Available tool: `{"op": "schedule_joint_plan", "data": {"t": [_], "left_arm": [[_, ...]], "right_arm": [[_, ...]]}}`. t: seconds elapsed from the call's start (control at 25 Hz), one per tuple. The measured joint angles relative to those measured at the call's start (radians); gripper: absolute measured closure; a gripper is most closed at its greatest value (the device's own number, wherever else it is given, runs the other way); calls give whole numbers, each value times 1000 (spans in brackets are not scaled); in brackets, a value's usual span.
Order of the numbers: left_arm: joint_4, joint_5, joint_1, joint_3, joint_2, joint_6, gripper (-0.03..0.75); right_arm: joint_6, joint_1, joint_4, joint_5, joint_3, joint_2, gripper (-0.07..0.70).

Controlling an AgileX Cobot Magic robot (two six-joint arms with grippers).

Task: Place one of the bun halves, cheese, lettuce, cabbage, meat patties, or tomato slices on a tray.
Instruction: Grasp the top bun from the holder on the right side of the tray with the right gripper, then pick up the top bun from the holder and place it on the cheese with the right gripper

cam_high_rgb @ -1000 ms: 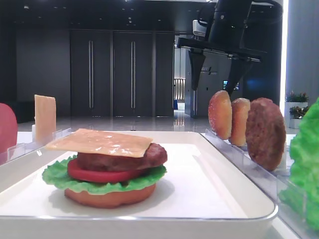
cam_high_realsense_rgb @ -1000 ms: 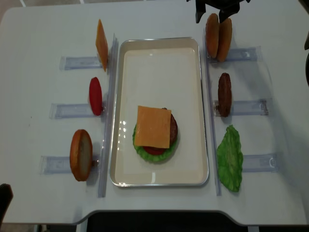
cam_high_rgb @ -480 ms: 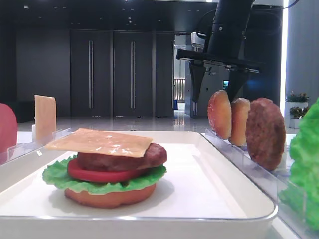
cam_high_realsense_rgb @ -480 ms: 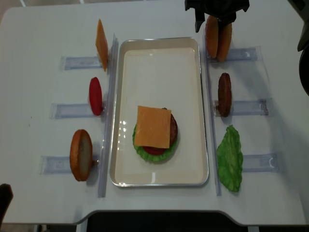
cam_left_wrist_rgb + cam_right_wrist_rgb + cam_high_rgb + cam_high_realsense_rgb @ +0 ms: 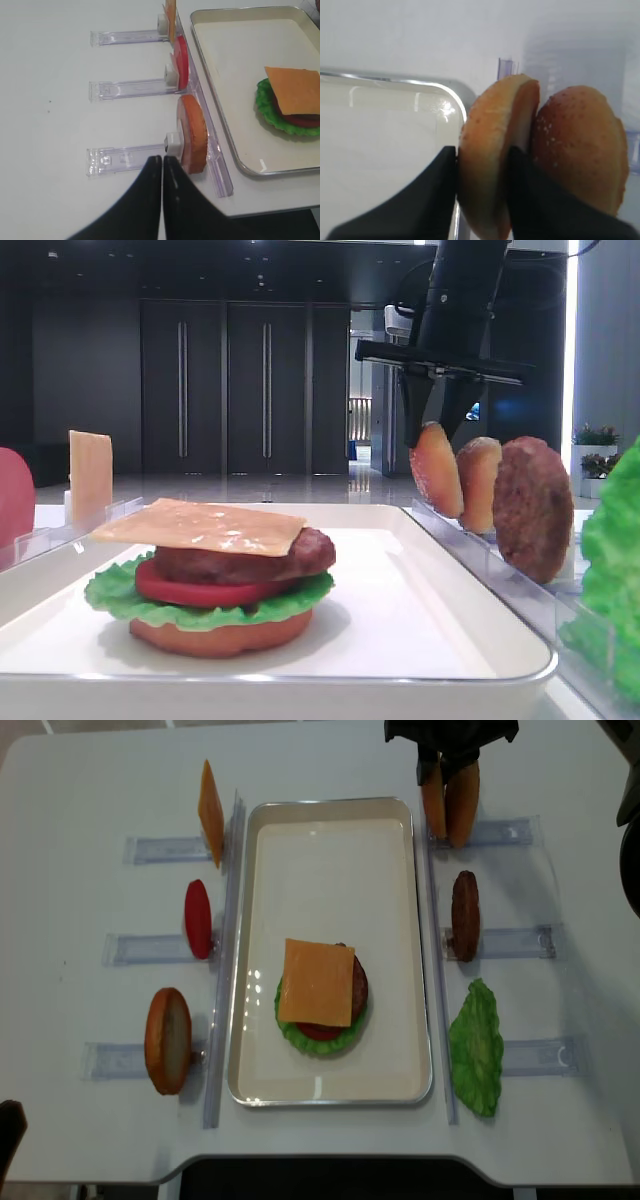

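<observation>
My right gripper [image 5: 482,200] is shut on a sesame-speckled bun half [image 5: 495,145] standing on edge in the far-right rack; one black finger presses each face. From the low front view the gripper [image 5: 437,425] comes down from above and the held bun [image 5: 437,472] leans toward the tray. A second bun half [image 5: 580,145] stands right behind it. The white tray [image 5: 330,830] carries a stack topped with cheese [image 5: 318,982], over a patty, tomato, lettuce and a flat bun. My left gripper [image 5: 162,161] is shut and empty, held up well away from the near-left rack's bun [image 5: 192,132].
The clear racks on the left hold a cheese slice [image 5: 210,800], a tomato slice [image 5: 198,918] and a bun [image 5: 167,1040]. On the right stand a meat patty [image 5: 465,915] and lettuce [image 5: 477,1048]. The tray's raised rim [image 5: 420,85] lies just left of the held bun.
My right gripper came down over the front bun half and shut on it. The bun now leans toward the tray. The left gripper has not moved.
</observation>
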Motion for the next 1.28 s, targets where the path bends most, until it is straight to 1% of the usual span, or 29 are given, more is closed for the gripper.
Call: {"op": "schedule_joint_plan", "data": {"t": [0.32,0.6,0.76,1.0,1.12,1.28], "left_arm": [[0,0,0,0,0,0,715],[0,0,0,0,0,0,715],[0,0,0,0,0,0,715],[0,0,0,0,0,0,715],[0,0,0,0,0,0,715],[0,0,0,0,0,0,715]], "right_arm": [[1,0,1,3,0,0,423],[3,-4,67,12,-3,-15,428],[12,-2,102,18,-33,-40,428],[15,-2,113,21,-120,-52,428],[15,-2,154,22,-151,-54,428],[3,-2,208,23,-157,-61,428]]}}
